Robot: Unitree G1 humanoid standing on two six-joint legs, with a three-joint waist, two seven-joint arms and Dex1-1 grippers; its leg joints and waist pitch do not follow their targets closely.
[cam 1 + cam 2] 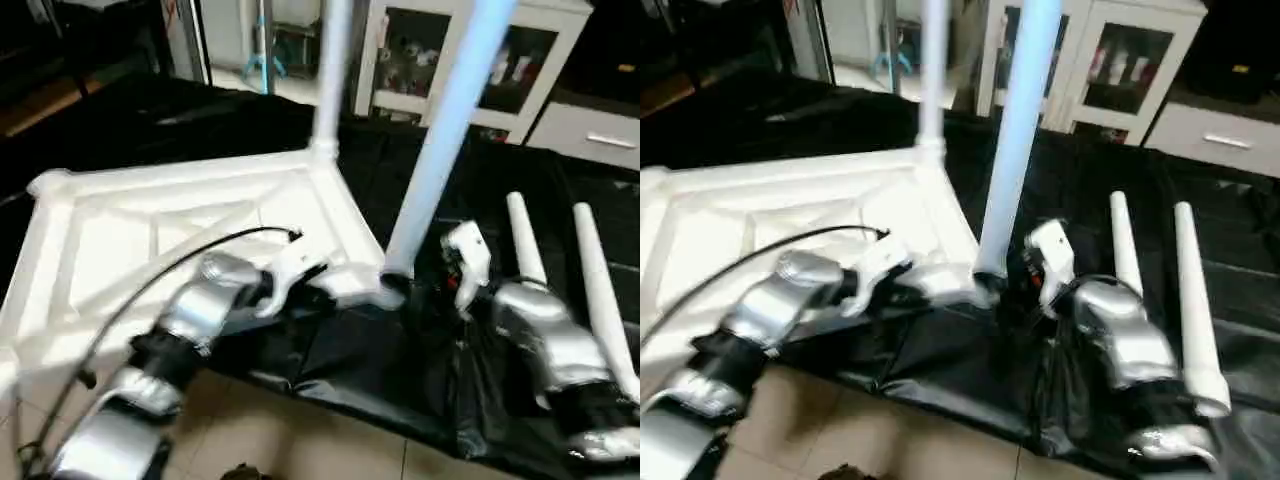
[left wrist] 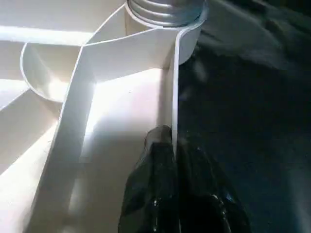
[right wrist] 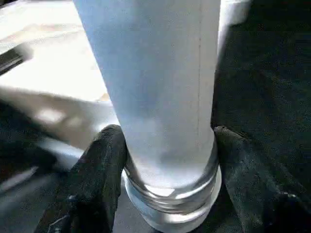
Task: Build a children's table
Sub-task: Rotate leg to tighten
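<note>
Near-corner leg (image 1: 440, 140) stood upright in its tabletop (image 1: 120, 230) socket, between the right gripper (image 3: 165, 160) fingers, closed around its base to turn it. Left gripper (image 2: 171, 145) pinched the tabletop rim just beside that socket, bracing it. Two spare legs (image 1: 590, 280) lay beyond the right gripper.

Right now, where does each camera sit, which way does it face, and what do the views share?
Left and right eye views: on the head, looking forward and down at the tabletop; both silver forearms show.
Left wrist view: along the left gripper, clamped on the tabletop's rim.
Right wrist view: along the right gripper, fingers around the near leg.
Shared: that leg's threaded end appears in both wrist views.
</note>
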